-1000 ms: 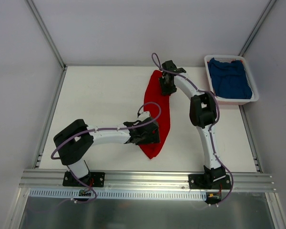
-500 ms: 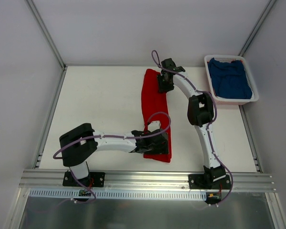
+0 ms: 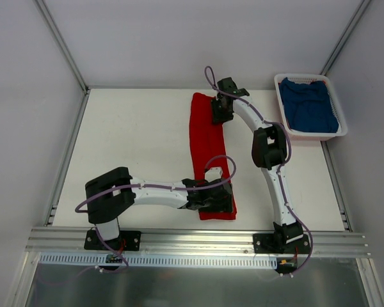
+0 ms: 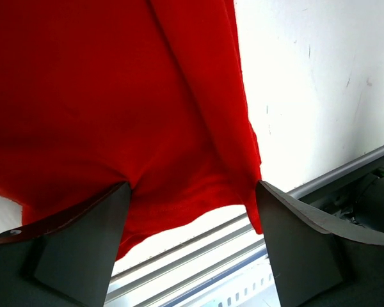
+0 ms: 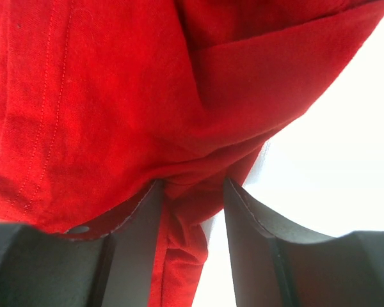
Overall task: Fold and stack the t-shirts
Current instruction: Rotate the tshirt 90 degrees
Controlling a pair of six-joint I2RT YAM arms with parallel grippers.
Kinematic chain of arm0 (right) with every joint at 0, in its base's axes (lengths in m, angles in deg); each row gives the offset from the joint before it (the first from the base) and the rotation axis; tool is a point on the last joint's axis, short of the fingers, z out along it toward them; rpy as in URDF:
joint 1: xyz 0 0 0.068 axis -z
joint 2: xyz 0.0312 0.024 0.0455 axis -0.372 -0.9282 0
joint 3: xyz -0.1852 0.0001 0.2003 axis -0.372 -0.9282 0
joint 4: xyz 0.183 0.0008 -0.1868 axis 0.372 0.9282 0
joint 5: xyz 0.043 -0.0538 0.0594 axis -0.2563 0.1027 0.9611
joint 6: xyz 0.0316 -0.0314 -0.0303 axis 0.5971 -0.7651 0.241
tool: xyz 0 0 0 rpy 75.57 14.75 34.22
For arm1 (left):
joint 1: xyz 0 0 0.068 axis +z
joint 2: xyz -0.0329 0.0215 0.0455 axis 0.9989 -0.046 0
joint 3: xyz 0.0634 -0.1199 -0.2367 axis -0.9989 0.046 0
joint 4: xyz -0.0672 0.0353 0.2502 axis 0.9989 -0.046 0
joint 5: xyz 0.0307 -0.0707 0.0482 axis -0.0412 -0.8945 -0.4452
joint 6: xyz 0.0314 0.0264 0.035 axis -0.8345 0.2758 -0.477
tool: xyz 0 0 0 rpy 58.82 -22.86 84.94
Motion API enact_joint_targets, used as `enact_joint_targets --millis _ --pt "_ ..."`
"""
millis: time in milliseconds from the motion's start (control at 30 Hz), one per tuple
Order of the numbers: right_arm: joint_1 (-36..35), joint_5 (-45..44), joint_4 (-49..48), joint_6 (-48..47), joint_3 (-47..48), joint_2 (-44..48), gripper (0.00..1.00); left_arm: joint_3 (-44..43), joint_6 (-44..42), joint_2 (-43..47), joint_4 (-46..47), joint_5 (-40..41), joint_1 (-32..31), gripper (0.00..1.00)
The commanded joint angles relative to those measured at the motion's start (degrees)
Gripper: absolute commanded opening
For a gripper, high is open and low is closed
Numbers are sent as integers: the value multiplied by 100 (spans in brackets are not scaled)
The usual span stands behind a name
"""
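The left gripper (image 4: 192, 192) stood with its jaws spread wide, the near hem of the red t-shirt (image 3: 205, 137) lying loose between them, not pinched. The right gripper (image 5: 192, 185) had the far end bunched in a narrower gap; whether clamped or let go could not be told. Between them the shirt lay on the table (image 3: 134, 141) as a narrow strip, long axis near to far, one arm at each end. The blue t-shirt (image 3: 310, 109) lay in the basket (image 3: 317, 135) at the far right, nearer the right arm
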Motion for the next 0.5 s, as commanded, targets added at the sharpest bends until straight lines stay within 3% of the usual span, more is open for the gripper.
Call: enact_joint_targets --millis 0,267,467 --pt "18 85 6 21 -66 116 46 243 -30 70 -714 -56 -97 83" --pt "106 -214 -30 -102 -602 995 47 41 -460 993 -1566 707 -97 98" --pt "133 -311 58 -190 -848 1672 47 -258 -786 1336 -1910 1043 -88 99"
